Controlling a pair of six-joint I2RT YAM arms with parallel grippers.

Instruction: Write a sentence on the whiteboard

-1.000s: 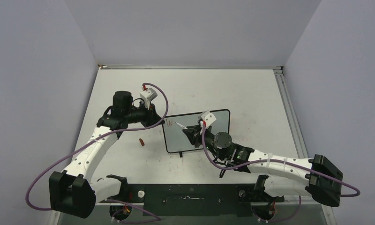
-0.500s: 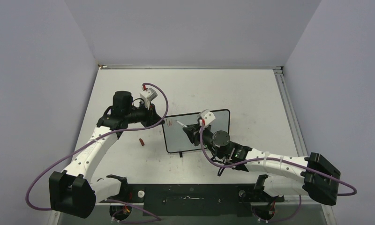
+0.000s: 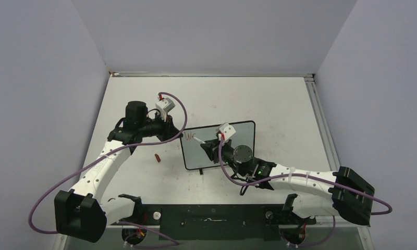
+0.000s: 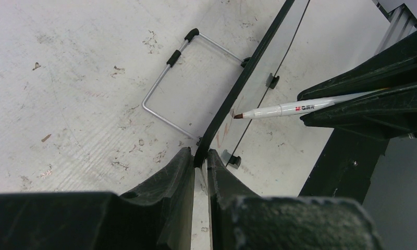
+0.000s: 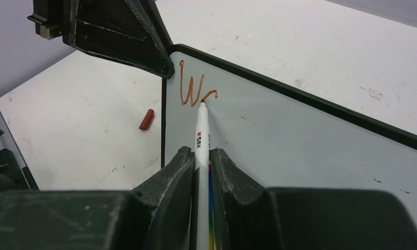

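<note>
The whiteboard [image 3: 245,135] stands tilted on the table, pale with a black frame. My left gripper [image 3: 176,134] is shut on its upper left corner; the left wrist view shows the frame edge [image 4: 258,52] pinched between the fingertips of the gripper [image 4: 198,153]. My right gripper [image 3: 209,147] is shut on a white marker [image 5: 201,130] whose tip touches the board surface [image 5: 300,140]. The sentence [image 5: 193,91] is a red "W" followed by a short curved stroke that ends at the tip. From the left wrist the marker [image 4: 295,108] shows side-on.
A red marker cap [image 3: 157,157] lies on the table left of the board, also visible as a small cap [image 5: 146,119] in the right wrist view. The board's wire stand [image 4: 170,78] rests on the table behind it. A metal rail [image 3: 321,120] runs along the table's right edge.
The right arm has shifted left along the board, and a short red stroke has appeared after the "W". The left arm has stayed put.
</note>
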